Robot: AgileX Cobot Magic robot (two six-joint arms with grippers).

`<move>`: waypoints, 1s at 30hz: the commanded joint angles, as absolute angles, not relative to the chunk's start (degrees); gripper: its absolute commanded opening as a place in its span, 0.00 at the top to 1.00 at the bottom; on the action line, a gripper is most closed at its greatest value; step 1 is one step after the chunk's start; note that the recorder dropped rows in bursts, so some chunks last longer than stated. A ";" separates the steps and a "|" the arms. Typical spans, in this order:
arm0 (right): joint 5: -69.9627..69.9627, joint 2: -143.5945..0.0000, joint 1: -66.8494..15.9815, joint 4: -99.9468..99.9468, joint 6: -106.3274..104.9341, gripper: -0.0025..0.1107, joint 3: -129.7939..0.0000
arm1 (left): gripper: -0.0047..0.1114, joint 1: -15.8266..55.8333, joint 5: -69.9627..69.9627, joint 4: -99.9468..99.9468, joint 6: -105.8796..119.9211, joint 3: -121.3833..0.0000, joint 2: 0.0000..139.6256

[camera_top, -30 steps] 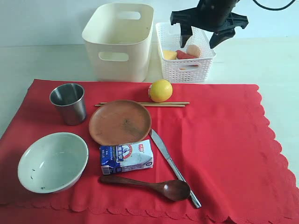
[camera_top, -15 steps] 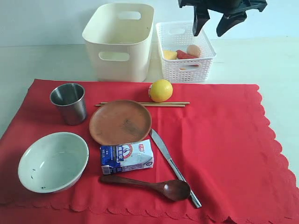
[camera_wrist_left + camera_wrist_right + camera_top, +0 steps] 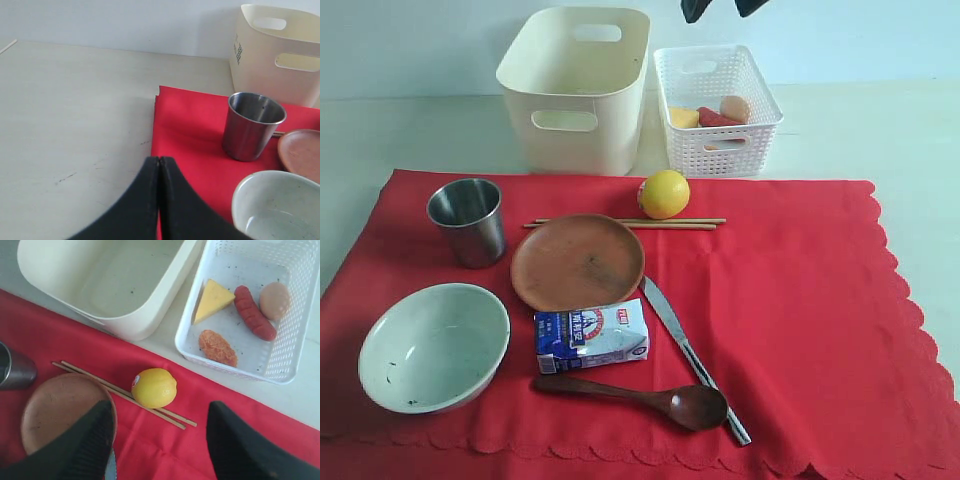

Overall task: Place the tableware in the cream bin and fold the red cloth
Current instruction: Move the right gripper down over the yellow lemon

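**Tableware out on the spread cloth**

Exterior view: steel cup [image 3: 467, 220], plate [image 3: 577, 262], bowl [image 3: 433, 345], spoon [image 3: 640, 397], knife [image 3: 680, 345] and chopsticks [image 3: 680, 224] lie on the flat red cloth [image 3: 790, 300]. The cream bin [image 3: 575, 90] stands just beyond the cloth's far edge.

Left wrist view: left gripper [image 3: 159, 200] pressed closed, empty, at the cloth's left edge.

Right wrist view: right gripper [image 3: 160, 450] spread wide, empty, above the lemon [image 3: 154, 388].

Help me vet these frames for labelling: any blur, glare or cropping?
Exterior view: soft even light, all sharp; the right claw is cropped by the top edge. Left wrist view: the shut left claw is a featureless dark mass; the shiny steel cup is crisp. Right wrist view: dark claw fingers soft-edged, round yellow lemon sharp.
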State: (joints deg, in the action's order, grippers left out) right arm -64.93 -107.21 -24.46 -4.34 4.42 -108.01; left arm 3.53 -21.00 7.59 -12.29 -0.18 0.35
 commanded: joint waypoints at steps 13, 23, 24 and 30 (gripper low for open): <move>-64.94 -101.03 -24.63 -4.13 1.54 0.50 -105.04 | 0.96 3.33 -20.50 7.27 -12.30 0.00 0.00; -56.25 -91.01 -24.63 -4.24 1.00 0.50 -85.39 | 0.96 3.33 -20.50 7.27 -12.30 0.00 0.00; -55.41 -90.17 -24.63 -4.32 0.47 0.50 -83.13 | 0.96 3.33 -20.50 7.27 -12.30 0.00 0.00; -50.37 -87.27 -24.63 -9.05 -6.52 0.50 -71.68 | 0.96 3.33 -20.50 7.27 -12.30 0.00 0.00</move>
State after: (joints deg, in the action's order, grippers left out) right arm -53.30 -88.50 -24.59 -5.89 -1.88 -75.79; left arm 3.53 -21.00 7.59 -12.29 -0.18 0.35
